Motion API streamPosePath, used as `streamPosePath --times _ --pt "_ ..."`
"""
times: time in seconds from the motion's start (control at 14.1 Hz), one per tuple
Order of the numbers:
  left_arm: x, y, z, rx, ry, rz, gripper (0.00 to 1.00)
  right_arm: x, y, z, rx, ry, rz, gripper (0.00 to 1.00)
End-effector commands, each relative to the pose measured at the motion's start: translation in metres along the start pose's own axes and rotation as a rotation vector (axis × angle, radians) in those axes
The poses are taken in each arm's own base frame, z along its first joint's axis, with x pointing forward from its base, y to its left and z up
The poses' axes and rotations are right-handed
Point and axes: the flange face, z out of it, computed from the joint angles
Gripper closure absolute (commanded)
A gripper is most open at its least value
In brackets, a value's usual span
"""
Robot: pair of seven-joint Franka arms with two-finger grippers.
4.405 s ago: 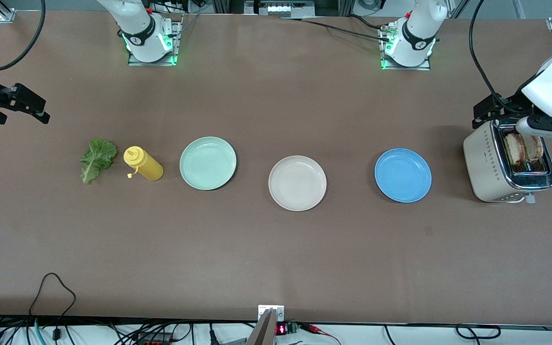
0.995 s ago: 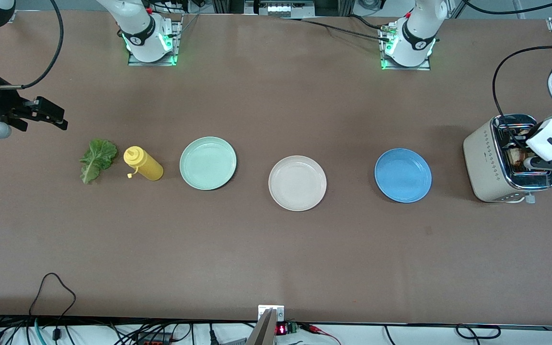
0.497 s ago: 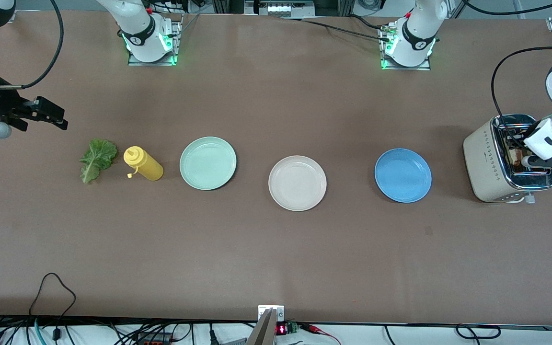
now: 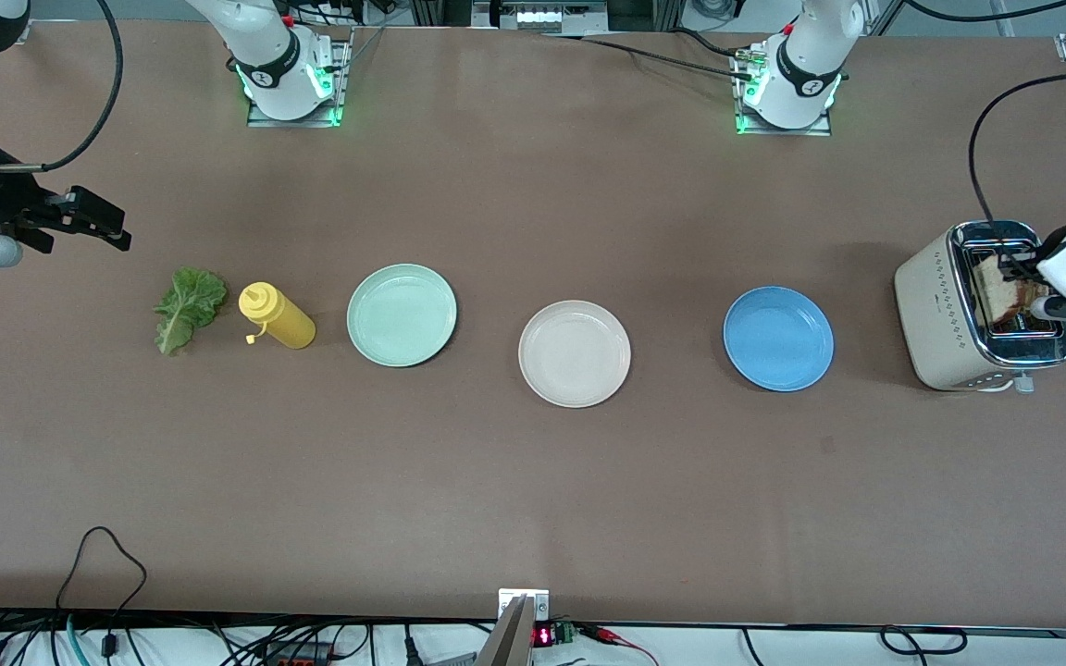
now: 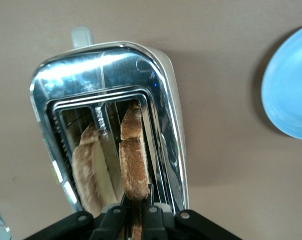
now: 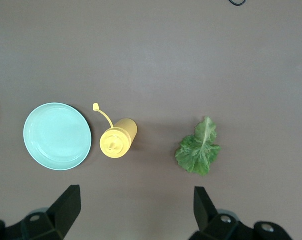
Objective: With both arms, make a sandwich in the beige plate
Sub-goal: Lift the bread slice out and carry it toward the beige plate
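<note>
My left gripper (image 4: 1020,274) is over the toaster (image 4: 940,314) at the left arm's end of the table. In the left wrist view the gripper (image 5: 136,212) is shut on the top edge of a toasted bread slice (image 5: 134,167) that stands partly raised out of one slot. A second bread slice (image 5: 88,172) sits in the other slot. The beige plate (image 4: 575,353) is bare at mid-table. The green lettuce leaf (image 4: 189,305) lies on the table toward the right arm's end. My right gripper (image 4: 93,227) hovers open and empty over the table near it (image 6: 136,215).
A yellow squeeze bottle (image 4: 278,316) lies between the lettuce and a mint-green plate (image 4: 402,314). A blue plate (image 4: 778,338) lies between the beige plate and the toaster. The right wrist view shows the lettuce (image 6: 198,150), bottle (image 6: 118,139) and mint plate (image 6: 57,136).
My left gripper went down to the toaster, closed on a bread slice and has lifted slightly, drawing it up. My right gripper shifted toward the lettuce earlier and now holds still.
</note>
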Motion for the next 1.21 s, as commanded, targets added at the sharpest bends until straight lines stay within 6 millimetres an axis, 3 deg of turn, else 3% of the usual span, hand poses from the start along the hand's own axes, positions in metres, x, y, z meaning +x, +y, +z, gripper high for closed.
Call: streamPosePath --times 0.0,0.21,0.36,0.57,0.85,0.99,1.14 --pt "-0.007 0.0 -0.061 0.024 -0.047 0.018 0.99 -0.004 0.0 -0.002 0.012 -0.006 -0.016 0.0" --pt "-0.009 0.03 -0.123 0.033 -0.055 0.059 0.99 -0.004 0.0 -0.002 0.012 -0.007 -0.016 0.0" --pt "-0.002 0.061 -0.139 0.043 -0.029 0.109 0.99 -0.004 0.0 -0.002 0.012 -0.006 -0.016 0.0" --pt "0.014 0.116 -0.135 0.04 -0.039 0.224 0.99 -0.004 -0.001 -0.002 0.012 -0.006 -0.017 0.0" --pt "0.026 0.215 -0.126 -0.066 -0.074 0.372 0.99 -0.004 -0.001 -0.002 0.012 -0.007 -0.017 0.0" --pt "0.035 0.253 -0.109 -0.193 -0.101 0.402 0.99 -0.004 -0.001 -0.001 0.012 -0.009 -0.017 0.0" --pt "0.051 0.292 -0.079 -0.379 -0.16 0.423 0.99 -0.004 0.0 -0.001 0.012 -0.009 -0.016 0.0"
